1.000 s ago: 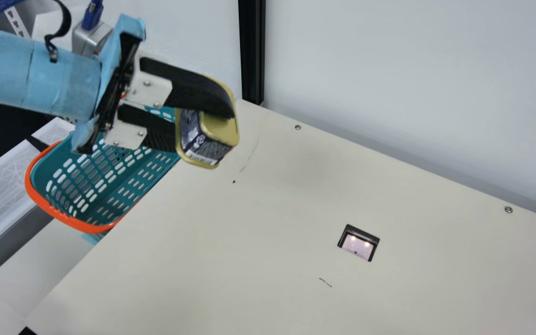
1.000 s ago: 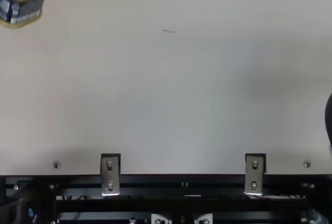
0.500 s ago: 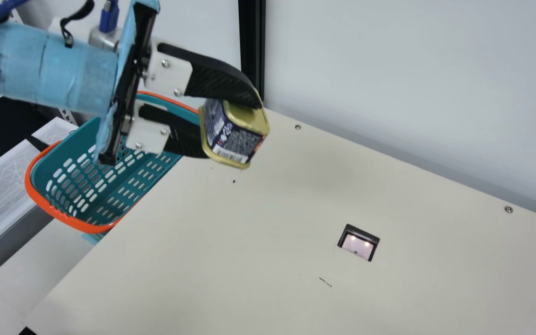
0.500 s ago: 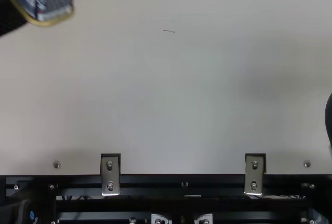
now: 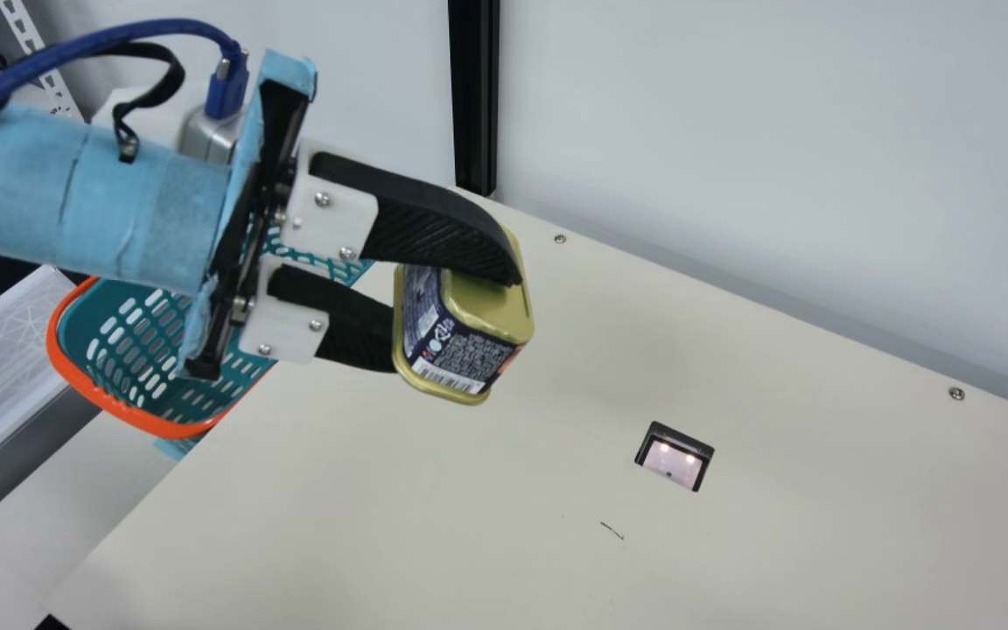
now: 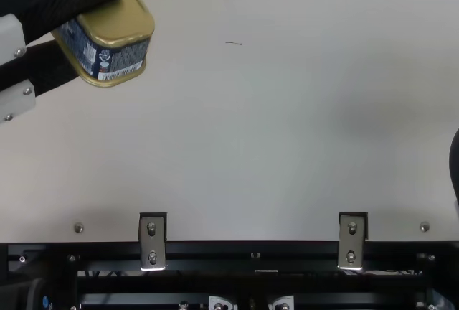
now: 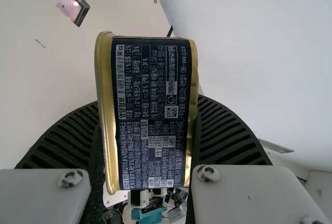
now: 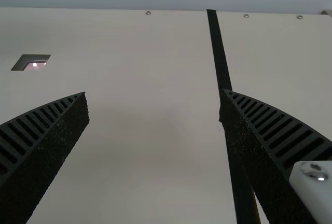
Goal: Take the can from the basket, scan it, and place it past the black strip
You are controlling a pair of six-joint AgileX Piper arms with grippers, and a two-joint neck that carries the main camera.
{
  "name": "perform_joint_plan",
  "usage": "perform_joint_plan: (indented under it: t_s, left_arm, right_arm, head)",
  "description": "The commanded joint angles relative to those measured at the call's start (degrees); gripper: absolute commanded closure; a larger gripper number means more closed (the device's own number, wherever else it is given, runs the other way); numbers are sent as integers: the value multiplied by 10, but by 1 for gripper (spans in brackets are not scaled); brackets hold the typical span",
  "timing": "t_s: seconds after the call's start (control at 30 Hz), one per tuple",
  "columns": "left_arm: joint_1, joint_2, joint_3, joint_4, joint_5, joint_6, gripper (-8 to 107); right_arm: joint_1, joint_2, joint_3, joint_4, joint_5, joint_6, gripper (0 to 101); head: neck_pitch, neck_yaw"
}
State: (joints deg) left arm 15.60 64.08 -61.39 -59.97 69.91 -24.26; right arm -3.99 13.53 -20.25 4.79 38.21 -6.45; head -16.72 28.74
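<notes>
My left gripper (image 5: 456,302) is shut on the gold and dark-blue can (image 5: 460,350), held tilted above the table's left part. The top view has the can (image 6: 115,37) at its upper left, between the fingers. In the left wrist view the can (image 7: 150,110) stands lengthwise between the left gripper's (image 7: 146,130) ribbed pads, its printed label showing. The scanner window (image 5: 675,457) is set into the table, right of the can. My right gripper (image 8: 154,105) stands open with nothing between its fingers; the black strip (image 8: 220,58) runs partly behind one finger.
The teal basket with an orange rim (image 5: 132,422) stands beside the table's left edge, partly behind my left gripper. A wall (image 5: 775,157) and a black post (image 5: 474,96) border the table (image 5: 381,525). Metal brackets (image 6: 153,242) line the edge in the top view.
My left gripper has carried the can away from the basket, rightward and lately lower in the main view. It has come further into the top view. The fingers have stayed shut on it.
</notes>
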Motion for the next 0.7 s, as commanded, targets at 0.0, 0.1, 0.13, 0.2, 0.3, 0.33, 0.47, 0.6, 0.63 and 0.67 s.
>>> perform_joint_plan:
  t_s: [0.0,0.1,0.13,0.2,0.3,0.33,0.47,0.6,0.63,0.67]
  left_arm:
    - [5,0,1,-6,0,1,89]
    - [12,1,2,-20,0,1,89]
    - [14,1,2,-26,0,-1,89]
    - [16,2,1,-36,0,-7,89]
    - [17,2,2,-40,-1,-10,89]
    - [17,2,2,-40,-1,-10,89]
    - [17,2,2,-40,-1,-10,89]
    - [17,2,2,-40,-1,-10,89]
    - [17,2,2,-40,-1,-10,89]
    - [17,2,2,-40,-1,-10,89]
  right_arm:
    - [0,0,0,0,0,0,0]
    - [0,0,0,0,0,0,0]
    - [0,0,0,0,0,0,0]
    - [0,0,0,0,0,0,0]
    - [0,0,0,0,0,0,0]
    - [0,0,0,0,0,0,0]
    - [0,0,0,0,0,0,0]
    - [0,0,0,0,0,0,0]
    - [0,0,0,0,0,0,0]
    - [0,0,0,0,0,0,0]
  head:
    - [-13,9]
    - [-13,9]
    - [-13,9]
    - [-13,9]
    - [-13,9]
    - [-13,9]
    - [-13,9]
    - [-13,9]
    - [-13,9]
    - [-13,9]
